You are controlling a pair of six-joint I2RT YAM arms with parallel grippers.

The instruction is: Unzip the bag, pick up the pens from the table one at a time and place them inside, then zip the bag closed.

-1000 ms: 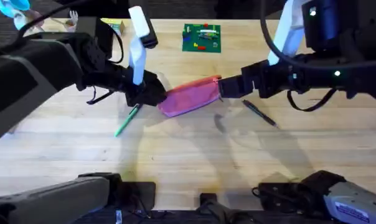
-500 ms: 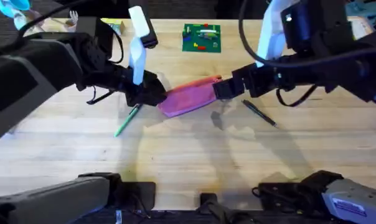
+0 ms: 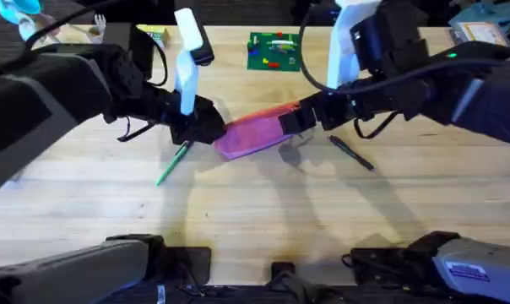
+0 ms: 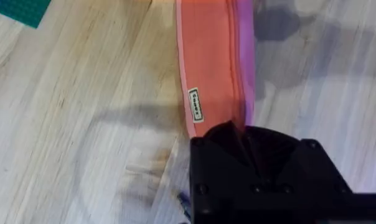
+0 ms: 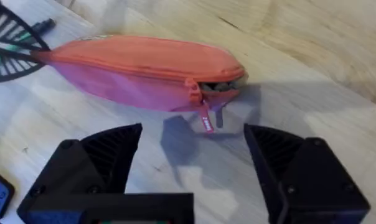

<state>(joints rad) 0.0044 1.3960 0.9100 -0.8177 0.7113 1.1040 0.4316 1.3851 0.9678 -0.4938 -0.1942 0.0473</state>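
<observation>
Left hand [image 3: 206, 127] clamps one end of the bag [image 3: 257, 132]; right hand [image 5: 194, 163] hangs spread wide over the other end.

Seen from overhead, the pink bag is held above the wood surface [image 3: 255, 211], pinched at its end by the left hand's dark fingers. Its zipper is partly undone at the right hand's end, where a short gap shows dark lining and the red pull [image 5: 206, 121] dangles between the two black fingers [image 5: 101, 155] without touching either. A green pen [image 3: 172, 164] lies just beside the bag past the left hand, and a black pen [image 3: 351, 154] rests near the bag beyond the right hand. Whether the right hand touches the fabric is hard to tell.
</observation>
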